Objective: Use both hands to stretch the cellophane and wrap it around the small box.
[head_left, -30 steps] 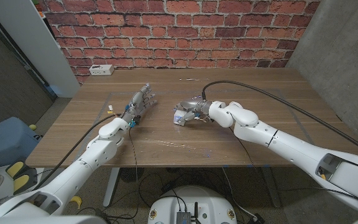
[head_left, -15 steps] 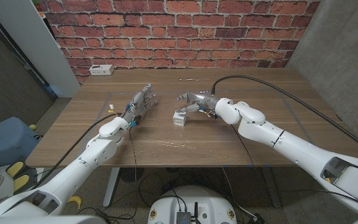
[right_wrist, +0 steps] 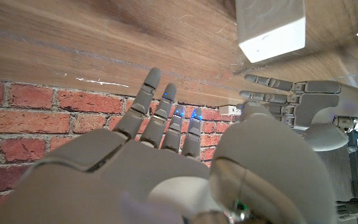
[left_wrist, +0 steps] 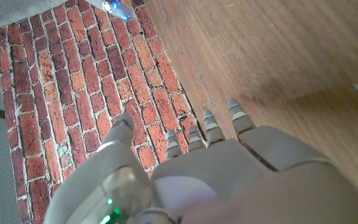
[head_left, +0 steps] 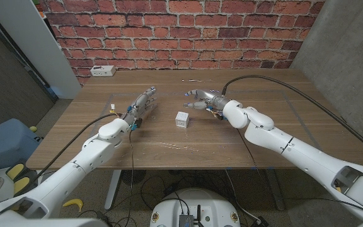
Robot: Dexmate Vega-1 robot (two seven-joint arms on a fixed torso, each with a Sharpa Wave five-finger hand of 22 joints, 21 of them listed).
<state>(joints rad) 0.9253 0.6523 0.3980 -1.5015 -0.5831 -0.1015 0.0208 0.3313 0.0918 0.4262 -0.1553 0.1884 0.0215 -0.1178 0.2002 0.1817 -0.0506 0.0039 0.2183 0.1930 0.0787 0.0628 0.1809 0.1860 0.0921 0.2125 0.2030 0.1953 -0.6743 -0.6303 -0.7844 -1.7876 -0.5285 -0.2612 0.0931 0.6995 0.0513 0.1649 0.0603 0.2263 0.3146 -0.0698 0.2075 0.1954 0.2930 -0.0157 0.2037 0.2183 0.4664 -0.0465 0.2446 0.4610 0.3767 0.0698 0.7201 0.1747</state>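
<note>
Both arms reach over the tabletop (head_left: 232, 145). The left robot hand (head_left: 142, 103) hangs with fingers straight and apart, holding nothing, left of the small box (head_left: 182, 120). The right robot hand (head_left: 200, 98) has lifted off the small box, which it gripped a second ago, and now hovers just beyond it, fingers spread, empty. The small box stands alone mid-table on clear cellophane (head_left: 188, 146), between the two hands.

Left hand (head_left: 143, 103) and right hand (head_left: 201, 98) apart, both empty, fingers extended.
</note>
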